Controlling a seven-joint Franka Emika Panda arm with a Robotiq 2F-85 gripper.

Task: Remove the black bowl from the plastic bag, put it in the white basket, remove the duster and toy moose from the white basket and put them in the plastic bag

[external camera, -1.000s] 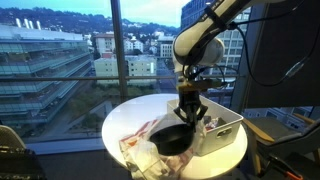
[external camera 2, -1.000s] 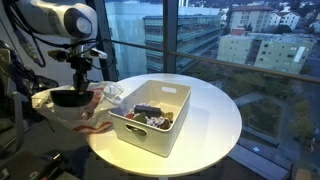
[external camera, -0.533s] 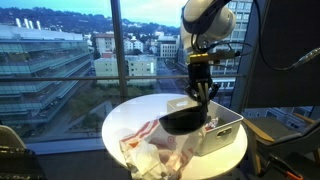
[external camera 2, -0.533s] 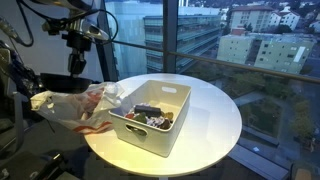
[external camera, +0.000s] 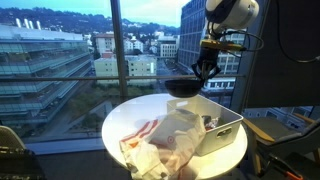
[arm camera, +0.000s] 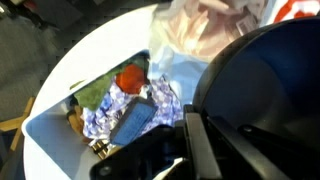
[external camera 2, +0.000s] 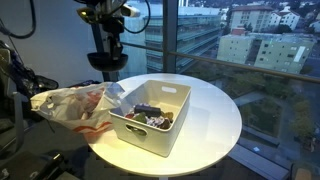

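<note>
My gripper (external camera: 205, 72) (external camera 2: 108, 48) is shut on the rim of the black bowl (external camera: 183, 88) (external camera 2: 107, 62), which hangs high above the table, clear of the plastic bag (external camera: 160, 143) (external camera 2: 72, 104). In the wrist view the bowl (arm camera: 262, 85) fills the right side with one finger (arm camera: 196, 142) against its rim. The white basket (external camera: 228, 126) (external camera 2: 150, 135) (arm camera: 45, 125) lies below with mixed items inside, among them a checked cloth (arm camera: 108, 108) and a blue piece (arm camera: 132, 122). I cannot pick out the duster or the toy moose for certain.
The round white table (external camera: 120, 120) (external camera 2: 215, 120) stands next to tall windows. The crumpled bag lies slack next to the basket. A dark chair or stand (external camera 2: 15, 80) is beside the table.
The arm has lifted the bowl up out of the bag and carried it higher and sideways toward the basket's end. The bag is still a crumpled heap.
</note>
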